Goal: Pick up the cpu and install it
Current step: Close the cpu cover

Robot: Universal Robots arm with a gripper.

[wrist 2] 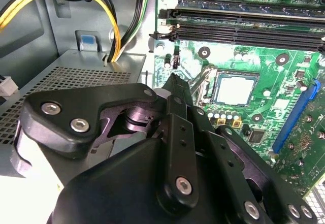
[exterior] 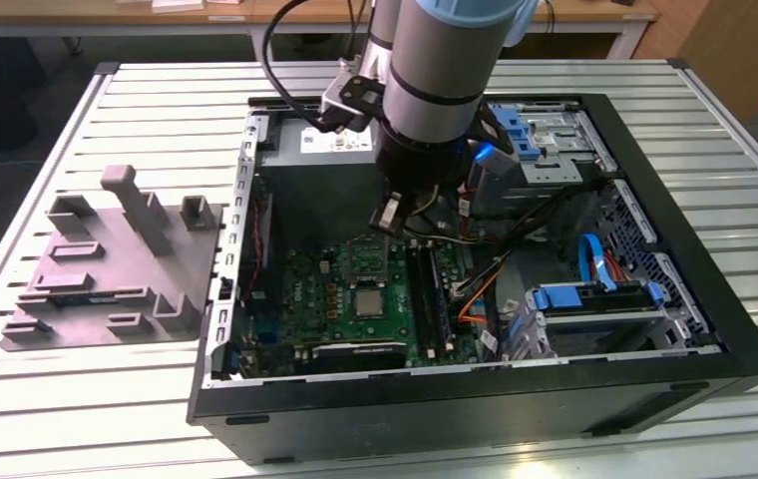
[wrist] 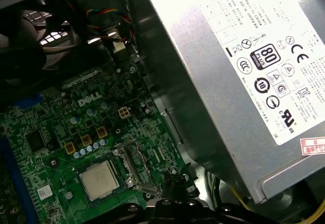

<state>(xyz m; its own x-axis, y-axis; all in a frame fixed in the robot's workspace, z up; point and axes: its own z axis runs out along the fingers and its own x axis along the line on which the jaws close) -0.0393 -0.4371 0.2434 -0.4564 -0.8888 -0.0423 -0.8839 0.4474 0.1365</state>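
1. In the second wrist view we see the gripper point(wrist 2: 175, 82) closest to the lens, its black linkage filling the lower half of the frame and its fingers drawn together to a narrow tip with nothing between them.
2. Just beyond that tip, right of centre in the same frame, the cpu point(wrist 2: 233, 90) lies flat in its socket point(wrist 2: 203, 82) on the green motherboard point(wrist 2: 264, 61), silvery top up; the tip is near it but apart.
3. In the first wrist view we find the chip at the lower left, with the grey power supply point(wrist: 238, 66) taking the upper right.
4. In the exterior view the arm point(exterior: 433, 80) reaches down from the top centre into the open computer case point(exterior: 698, 329), the gripper hanging above the board.
5. Farther off, at the exterior view's left, a grey plastic tray point(exterior: 100, 269) with upright blocks sits on the slatted table point(exterior: 140, 100).
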